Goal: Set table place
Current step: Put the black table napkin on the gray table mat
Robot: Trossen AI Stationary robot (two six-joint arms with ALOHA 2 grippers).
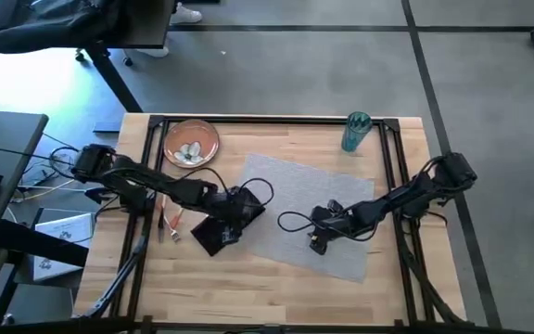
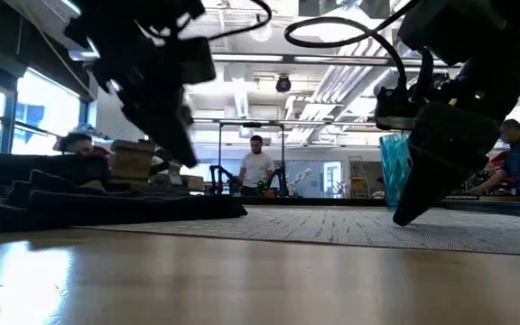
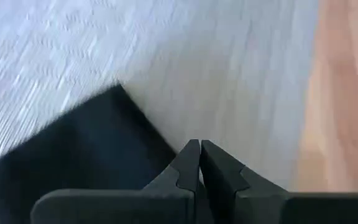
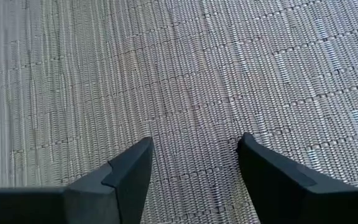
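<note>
Progress check, reading from the near edge of the table (image 1: 276, 297) outward. I judge the place setting about a third done: mat down, napkin being positioned, everything else still to bring in.

Nearest: bare light wood planks, smooth, with a black rail frame around them.

Next, the grey placemat (image 1: 341, 199), a coarse woven rectangle lying skewed on the planks. My right gripper (image 4: 194, 165) hovers low over its weave, fingers spread wide, holding nothing.

At the placemat's left end, the black napkin (image 1: 219, 232), soft cloth, loosely folded and rumpled, lies partly on the mat and partly on wood. My left gripper (image 3: 199, 163) sits above it with fingers pressed together; the wrist view shows no cloth between the tips, so I read it as closed and empty.

Just left of the napkin, the orange-handled cutlery (image 1: 168, 221) lies on bare wood, not yet placed.

Farther back, the round orange-brown plate (image 1: 191, 143) sits at the far left corner, with something pale on it that I cannot identify. The teal translucent cup (image 1: 355, 132) stands upright at the far edge. Both remain off the mat.
</note>
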